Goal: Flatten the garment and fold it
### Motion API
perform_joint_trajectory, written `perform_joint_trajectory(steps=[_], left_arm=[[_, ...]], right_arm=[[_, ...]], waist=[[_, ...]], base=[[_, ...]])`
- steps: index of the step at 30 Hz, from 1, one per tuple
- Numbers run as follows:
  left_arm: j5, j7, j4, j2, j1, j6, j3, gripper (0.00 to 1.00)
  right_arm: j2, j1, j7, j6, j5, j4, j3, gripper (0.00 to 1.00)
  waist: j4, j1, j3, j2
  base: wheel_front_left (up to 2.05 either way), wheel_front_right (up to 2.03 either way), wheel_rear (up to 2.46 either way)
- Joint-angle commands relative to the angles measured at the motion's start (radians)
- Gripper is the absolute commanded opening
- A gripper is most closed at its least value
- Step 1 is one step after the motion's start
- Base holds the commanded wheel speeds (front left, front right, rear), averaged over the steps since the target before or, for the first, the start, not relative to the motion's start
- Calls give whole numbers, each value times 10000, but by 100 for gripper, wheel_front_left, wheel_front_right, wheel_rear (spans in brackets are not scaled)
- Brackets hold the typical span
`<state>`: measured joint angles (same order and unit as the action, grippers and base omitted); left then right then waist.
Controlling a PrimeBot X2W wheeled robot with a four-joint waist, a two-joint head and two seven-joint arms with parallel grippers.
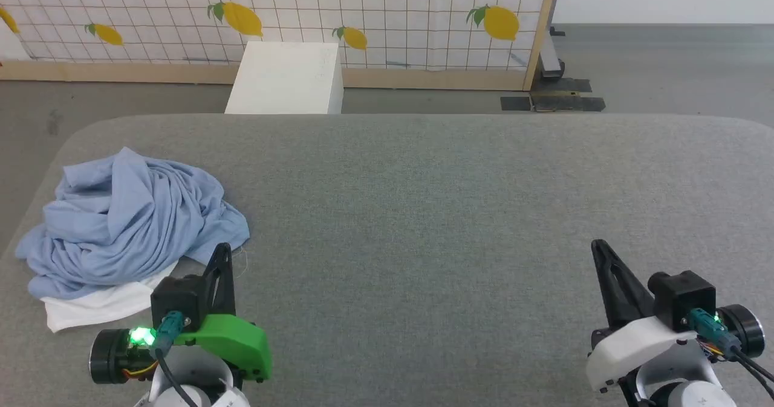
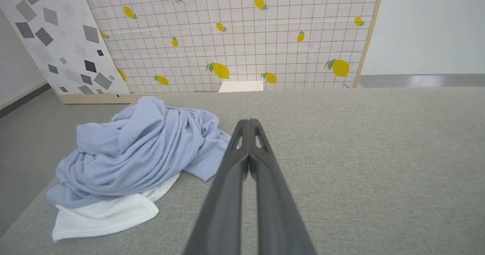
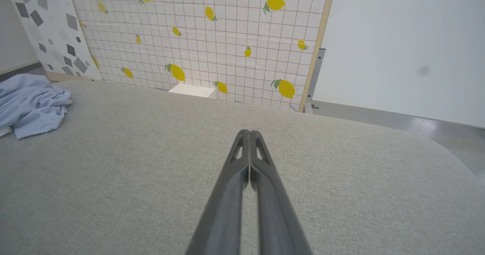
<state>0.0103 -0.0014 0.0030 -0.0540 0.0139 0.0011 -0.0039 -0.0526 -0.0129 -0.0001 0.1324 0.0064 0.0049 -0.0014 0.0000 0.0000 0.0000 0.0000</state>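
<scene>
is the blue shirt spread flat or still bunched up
Bunched up: the garment lies in a crumpled heap of deep folds at the table's left end, a white section poking out underneath. Neither flattened nor folded.

A wide grey fabric-covered surface (image 1: 459, 213) with rounded far corners is seen. Beyond its far edge a white block (image 1: 284, 77) is set on the grey floor (image 1: 665, 74) against a wood-framed grid panel (image 1: 387, 14) printed with lemons. A panel of grey shapes (image 2: 57, 39) is placed at that panel's left, a plain pale wall (image 3: 398, 39) is seen at its right, and dark tape strips (image 1: 553, 101) are stuck to the floor there.
</scene>
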Motion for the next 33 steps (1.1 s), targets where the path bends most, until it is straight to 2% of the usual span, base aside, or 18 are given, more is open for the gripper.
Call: perform_joint_trajectory(steps=[1, 16, 17, 33], left_arm=[[-103, 14, -30, 38, -139, -11, 39, 0], [-103, 14, -30, 38, -139, -11, 39, 0], [0, 0, 0, 0, 0, 0, 0, 100], [173, -244, 248, 0, 116, 211, -214, 100]], right_arm=[[24, 129, 1, -17, -64, -49, 14, 0], [24, 129, 1, -17, -64, -49, 14, 0], [0, 1, 0, 0, 0, 0, 0, 100], [-1, 33, -156, -2, 41, 82, -77, 100]], waist=[[0, 0, 0, 0], [0, 0, 0, 0], [0, 0, 0, 0], [237, 0, -3, 0]], base=[[0, 0, 0], [0, 0, 0], [0, 0, 0], [0, 0, 0]])
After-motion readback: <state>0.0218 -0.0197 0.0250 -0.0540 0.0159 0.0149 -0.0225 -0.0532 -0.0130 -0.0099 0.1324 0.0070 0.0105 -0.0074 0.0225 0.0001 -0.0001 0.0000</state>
